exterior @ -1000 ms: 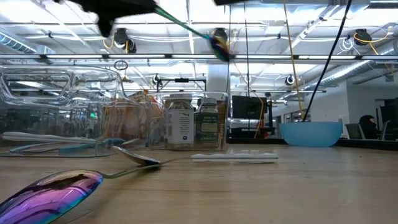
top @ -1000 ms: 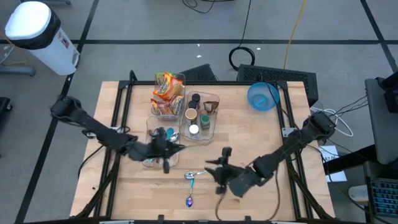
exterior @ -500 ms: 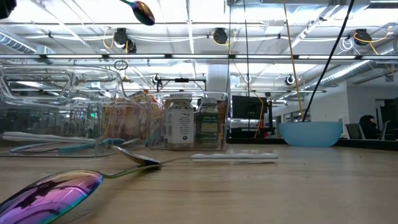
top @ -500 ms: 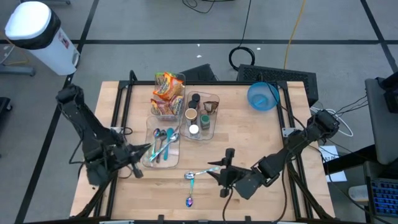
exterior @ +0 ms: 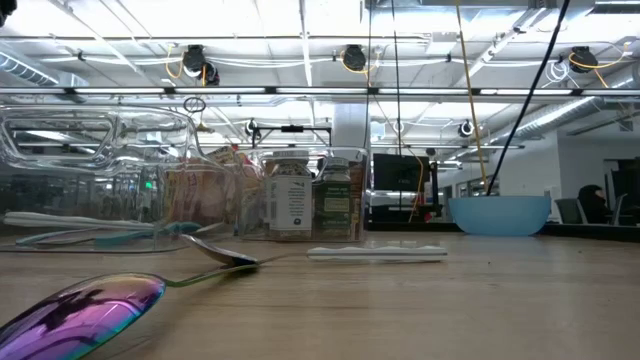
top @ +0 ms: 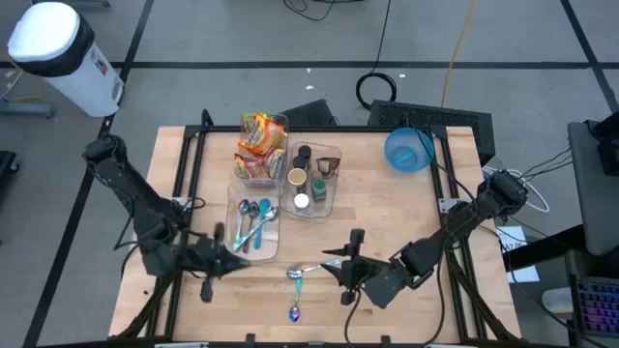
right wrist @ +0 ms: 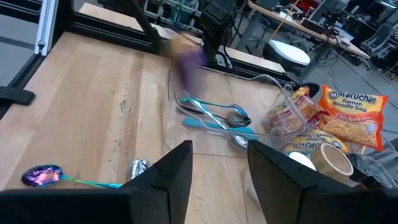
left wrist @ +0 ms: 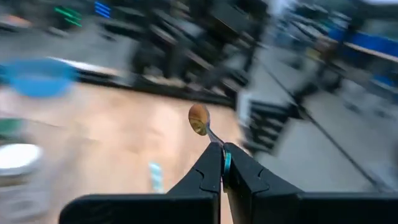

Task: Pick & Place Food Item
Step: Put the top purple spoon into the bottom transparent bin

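Note:
The food, orange ramen packets (top: 261, 143), stands in a clear bin at the far middle of the table, touched by no gripper. My left gripper (top: 230, 253) hovers near the table's left near part, beside the clear spoon tray (top: 232, 208), and is shut on an iridescent spoon (left wrist: 199, 119). My right gripper (top: 338, 271) is open in the air over the near middle, nothing between its fingers (right wrist: 177, 171). Below it lie a silver spoon (top: 314, 269) and an iridescent spoon (top: 296, 309), flat on the wood. My left gripper pinches the spoon's thin handle (left wrist: 217, 142) between its two shut fingers, which lie along the handle. The handle runs forward out of the fingertips and the bowl (left wrist: 198, 118) is out ahead of them. The spoon is lifted clear of the table.
A second clear bin with jars (top: 314, 179) stands right of the ramen bin. A blue bowl (top: 408, 150) sits at the far right corner. The tray holds several spoons (right wrist: 214, 118). Black frame rails (top: 189, 174) run along the table's sides.
My left gripper, shut on the spoon, has swung from above the spoon tray toward the table's left and near edges, carrying the spoon clear of the tray and out of the low view.

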Robot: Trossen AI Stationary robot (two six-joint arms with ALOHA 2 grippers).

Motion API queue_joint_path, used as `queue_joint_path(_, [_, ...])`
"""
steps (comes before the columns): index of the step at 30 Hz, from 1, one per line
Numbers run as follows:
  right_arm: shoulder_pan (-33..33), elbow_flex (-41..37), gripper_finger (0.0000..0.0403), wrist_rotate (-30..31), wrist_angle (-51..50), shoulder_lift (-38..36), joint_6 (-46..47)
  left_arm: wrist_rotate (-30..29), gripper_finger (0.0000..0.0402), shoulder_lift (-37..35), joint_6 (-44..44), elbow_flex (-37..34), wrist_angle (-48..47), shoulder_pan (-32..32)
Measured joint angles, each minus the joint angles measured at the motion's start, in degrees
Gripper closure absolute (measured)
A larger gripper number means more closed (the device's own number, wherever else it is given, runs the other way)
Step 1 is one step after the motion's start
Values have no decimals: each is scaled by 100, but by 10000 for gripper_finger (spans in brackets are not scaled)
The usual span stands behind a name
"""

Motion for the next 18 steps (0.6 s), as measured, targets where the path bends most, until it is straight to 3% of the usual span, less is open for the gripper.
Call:
queue_joint_path(3, [-1,0,257,2,2,0,1,1161,396,-73,-250,95,-375,346])
queue_joint_path(5, [-1,0,258,1,2,0,0,1485,397,-271,-617,438,-1298,536])
queue_joint_path(11, [-1,0,260,1,9,2,1,917,397,-713,-2095,2063,-5400,942])
queue_joint_path(14, [-1,0,258,1,9,2,1,736,397,-703,-2061,2502,-6426,1110])
queue_joint_path(18, [-1,0,258,1,7,2,1,739,397,-623,-1864,2355,-6955,1261])
